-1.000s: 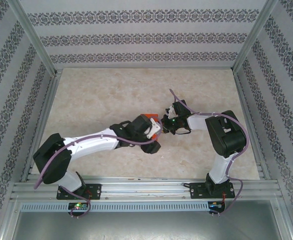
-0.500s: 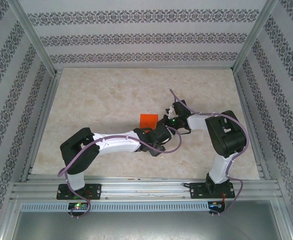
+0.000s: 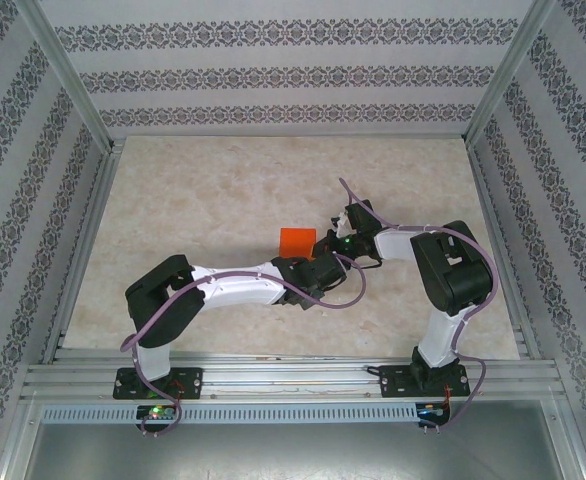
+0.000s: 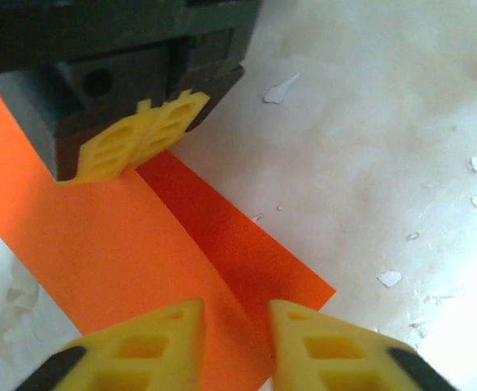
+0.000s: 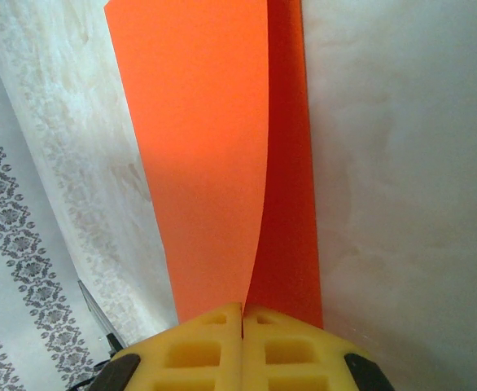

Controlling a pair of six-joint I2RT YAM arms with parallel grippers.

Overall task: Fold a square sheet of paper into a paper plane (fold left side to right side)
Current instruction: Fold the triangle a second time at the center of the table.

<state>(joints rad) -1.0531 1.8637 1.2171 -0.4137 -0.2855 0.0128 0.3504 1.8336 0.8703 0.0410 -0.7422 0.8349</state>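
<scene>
Orange sheet (image 4: pixel 100 236) pinched between right fingers (image 5: pixel 206 350); left fingers (image 4: pixel 153 346) parted over it.

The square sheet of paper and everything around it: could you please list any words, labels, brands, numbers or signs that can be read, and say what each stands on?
None: no text can be read in any view.
The square sheet of paper is plain orange, with no marks.
The walls carry only a repeated ornamental pattern, no letters.
The table shows marbling and white flecks, no signs.
</scene>
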